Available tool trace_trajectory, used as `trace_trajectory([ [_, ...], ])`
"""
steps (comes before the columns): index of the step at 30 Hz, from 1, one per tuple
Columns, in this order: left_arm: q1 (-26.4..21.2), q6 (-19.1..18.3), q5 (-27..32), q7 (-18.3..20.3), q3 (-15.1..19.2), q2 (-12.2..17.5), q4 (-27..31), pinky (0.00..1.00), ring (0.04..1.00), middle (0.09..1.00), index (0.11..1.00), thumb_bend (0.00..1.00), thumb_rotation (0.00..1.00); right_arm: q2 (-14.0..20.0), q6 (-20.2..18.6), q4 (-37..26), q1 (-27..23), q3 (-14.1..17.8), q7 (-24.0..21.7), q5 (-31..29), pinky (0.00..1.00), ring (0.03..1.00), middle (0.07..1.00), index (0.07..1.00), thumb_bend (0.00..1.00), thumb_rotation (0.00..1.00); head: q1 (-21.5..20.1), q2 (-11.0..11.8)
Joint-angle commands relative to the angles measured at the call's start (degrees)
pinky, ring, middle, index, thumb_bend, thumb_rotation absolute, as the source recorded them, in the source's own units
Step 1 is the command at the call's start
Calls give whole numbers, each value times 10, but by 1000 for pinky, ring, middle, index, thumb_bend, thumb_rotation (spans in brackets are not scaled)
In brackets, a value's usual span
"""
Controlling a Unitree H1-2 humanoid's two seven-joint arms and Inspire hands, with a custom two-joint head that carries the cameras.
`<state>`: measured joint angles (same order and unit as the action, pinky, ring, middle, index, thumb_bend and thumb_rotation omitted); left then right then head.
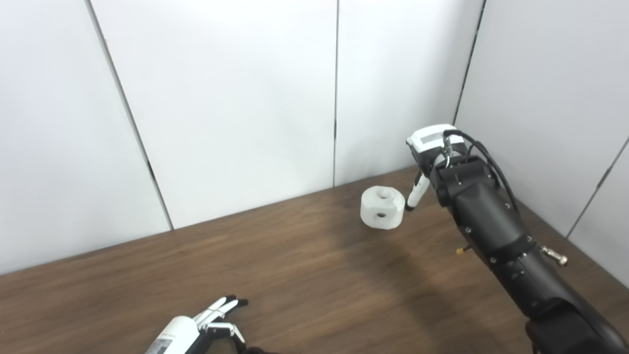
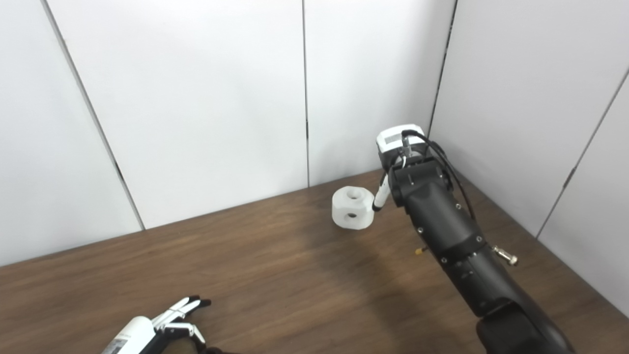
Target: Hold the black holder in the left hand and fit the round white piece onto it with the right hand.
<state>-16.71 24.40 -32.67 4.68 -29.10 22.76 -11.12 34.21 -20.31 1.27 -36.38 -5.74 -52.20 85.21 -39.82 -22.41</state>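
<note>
Brown table (image 1: 275, 265), round white piece (image 1: 382, 207) near back edge

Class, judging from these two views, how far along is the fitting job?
Barely begun. The white piece sits on the table, the right hand beside it; whether its fingers touch is unclear. The left hand is open, empty. No black holder shows. Grasping and fitting remain.

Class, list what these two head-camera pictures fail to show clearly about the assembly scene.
- Black holder: in neither view.
- Left robot hand: cut by the bottom edge; its palm is hidden.
- Right robot hand: its own forearm covers the grip.
- Round white piece: whether a finger touches it is unclear.
</note>
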Motion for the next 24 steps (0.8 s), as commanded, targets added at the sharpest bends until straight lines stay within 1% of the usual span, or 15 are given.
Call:
trace_trajectory([
  [1, 33, -15, -24, 45, -16, 22, -40, 829, 959, 926, 487, 522, 57, 5, -15, 4, -43, 4, -1, -5, 932, 1000, 1000, 966, 1000, 455, 2, 0],
  [4, 37, -17, -23, 46, -13, 20, -37, 849, 963, 924, 487, 522, 57, -2, -27, 30, -53, 4, -9, -25, 953, 1000, 1000, 952, 1000, 438, 8, -3],
  [8, 39, -18, -26, 47, -12, 19, -35, 894, 986, 930, 487, 522, 57, -4, -31, 55, -61, -11, -10, -37, 916, 1000, 1000, 943, 1000, 440, 15, -5],
  [11, 41, -14, -30, 41, -11, 18, -37, 902, 983, 926, 487, 522, 56, -7, -37, 69, -64, -20, -10, -51, 914, 1000, 1000, 943, 1000, 422, 18, -6],
  [12, 41, -16, -31, 42, -12, 18, -35, 914, 985, 926, 487, 522, 56, -8, -39, 75, -64, -24, -9, -55, 910, 1000, 1000, 941, 1000, 415, 19, -7],
  [14, 42, -22, -31, 49, -12, 18, -31, 968, 993, 932, 487, 522, 57, -11, -44, 88, -66, -31, -7, -62, 903, 1000, 1000, 938, 1000, 410, 21, -8],
  [16, 42, -23, -32, 50, -13, 18, -30, 985, 988, 932, 487, 522, 57, -15, -50, 99, -67, -38, -5, -68, 901, 1000, 1000, 936, 1000, 404, 21, -8],
  [19, 44, -19, -32, 47, -13, 18, -28, 987, 981, 929, 487, 522, 58, -16, -57, 109, -68, -49, -2, -75, 905, 1000, 1000, 933, 1000, 400, 27, -12],
  [24, 47, -16, -37, 42, -13, 18, -25, 916, 963, 921, 487, 522, 58, -16, -53, 124, -67, -63, 22, -97, 945, 1000, 1000, 920, 1000, 396, 30, -14],
])
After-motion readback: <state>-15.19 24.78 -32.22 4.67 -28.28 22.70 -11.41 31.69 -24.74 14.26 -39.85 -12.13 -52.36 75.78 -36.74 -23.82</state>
